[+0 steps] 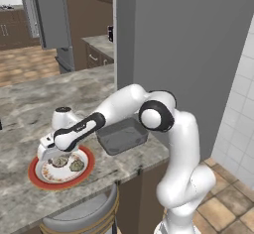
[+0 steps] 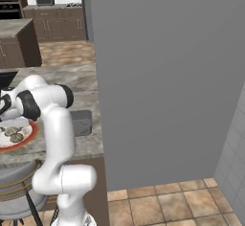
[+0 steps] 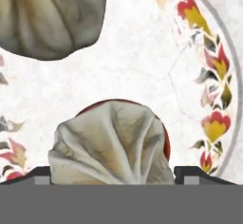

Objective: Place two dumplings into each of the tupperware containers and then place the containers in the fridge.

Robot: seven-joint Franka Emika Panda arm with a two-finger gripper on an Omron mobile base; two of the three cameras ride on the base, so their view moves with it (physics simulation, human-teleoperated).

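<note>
Mottled, pleated doughy dumplings lie on a smooth glazed floral plate.

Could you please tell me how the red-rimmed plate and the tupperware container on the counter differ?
The red-rimmed plate is round and white inside its red rim; the tupperware container is rectangular and dark grey. The plate carries dumplings; the container lies empty. The gripper hangs over the plate, not the container. Both rest on the marble counter.

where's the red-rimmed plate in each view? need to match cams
Left base view: red-rimmed plate lower left on the counter, under the gripper.
Right base view: at the left edge, cut off.
Hand view: its white patterned face behind the dumplings.
Shared landmark: the dumplings on it.
</note>
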